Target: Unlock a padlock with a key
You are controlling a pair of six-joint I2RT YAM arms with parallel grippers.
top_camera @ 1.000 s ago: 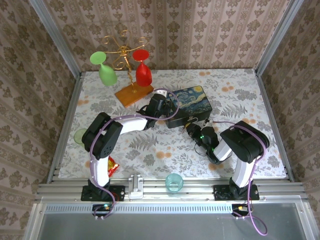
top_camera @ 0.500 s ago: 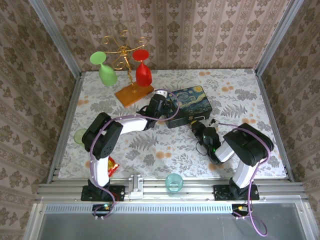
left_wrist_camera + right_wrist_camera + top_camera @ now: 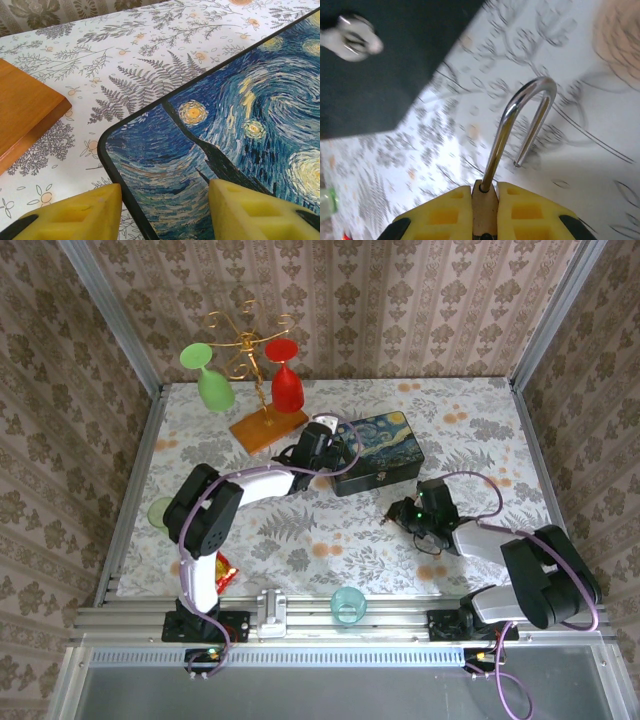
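My right gripper (image 3: 485, 192) is shut on the padlock, whose brass body (image 3: 485, 205) is pinched between the yellow fingers. Its silvery shackle (image 3: 522, 117) sticks out forward, with one leg hanging free of the body, above the flowered tablecloth. From above, the right gripper (image 3: 398, 516) sits a short way in front of the painted box (image 3: 385, 450). My left gripper (image 3: 165, 200) stands open over the box's left edge by the back-left corner, one finger off the lid and one above it; from above, the left gripper (image 3: 322, 447) is at the box's left end. The key is out of view.
The box's dark front wall (image 3: 380, 75) carries a pale clasp (image 3: 351, 38). A wooden stand (image 3: 268, 427) with a green glass (image 3: 213, 386) and a red glass (image 3: 287, 386) is behind the left gripper; its base (image 3: 25, 115) lies close by. A teal cup (image 3: 348, 604) stands at the front edge.
My right arm has swung out to the right and drawn the padlock away from the box's front, toward the near side. The left gripper has stayed at the box corner.
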